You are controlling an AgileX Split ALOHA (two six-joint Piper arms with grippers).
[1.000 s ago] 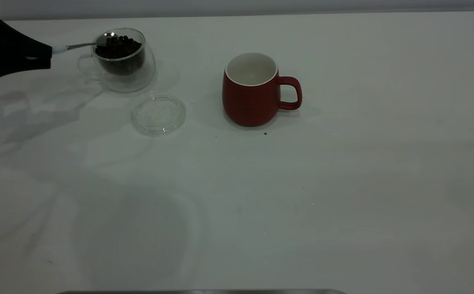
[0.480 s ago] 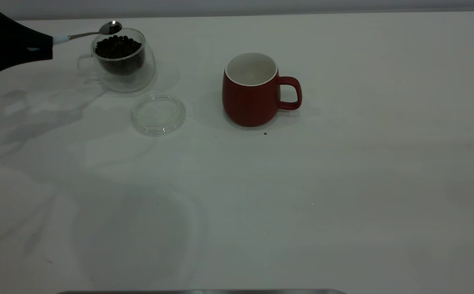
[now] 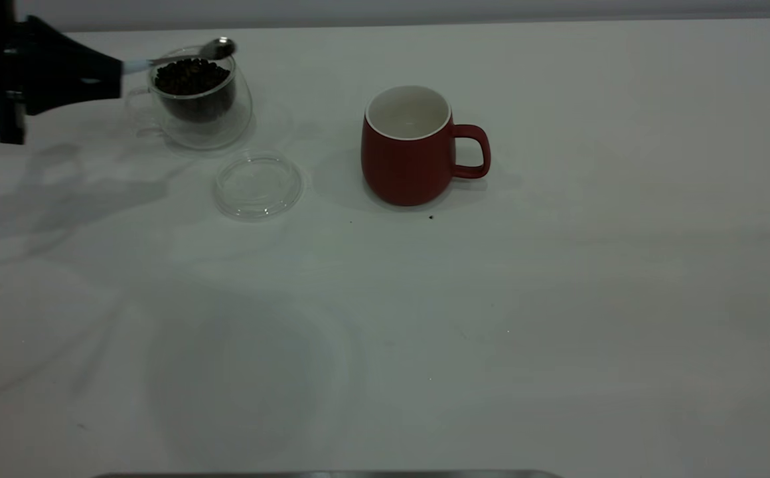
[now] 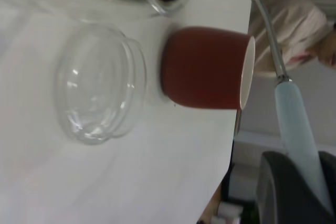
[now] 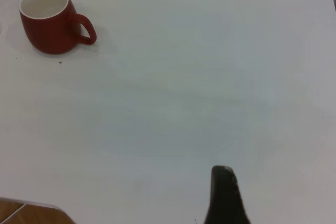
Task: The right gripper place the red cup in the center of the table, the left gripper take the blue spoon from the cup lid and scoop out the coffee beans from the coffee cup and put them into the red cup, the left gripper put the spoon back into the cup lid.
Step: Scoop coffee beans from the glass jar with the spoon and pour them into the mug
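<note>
White and matte, the tabletop (image 3: 557, 299) fills my exterior view, smooth apart from a few dark specks near the red cup (image 3: 411, 149). I count one red cup, one glass cup, one lid and one spoon.

That red cup is a rounded ceramic mug with a dull red outside, a white inside and a loop handle pointing to 3 o'clock; it stands upright near the middle of the tabletop, and I see nothing inside it.

At about 10 o'clock from it stands the glass cup (image 3: 200, 99), clear and double-walled with a round belly, holding a heap of dark coffee beans (image 3: 191, 74). Its glass handle is faint and hard to trace.

A clear, shallow round lid (image 3: 258, 185) lies flat at 5 o'clock from the glass cup, apart from it.

My left tool (image 3: 103, 73), black and tapered, is closed on the pale blue handle of the spoon (image 3: 179, 58). The shiny metal bowl hangs over the far rim of the glass cup; whether it carries beans I cannot tell.

Only one dark fingertip of the right tool (image 5: 224, 195) shows in its wrist view, but the tool is open.
</note>
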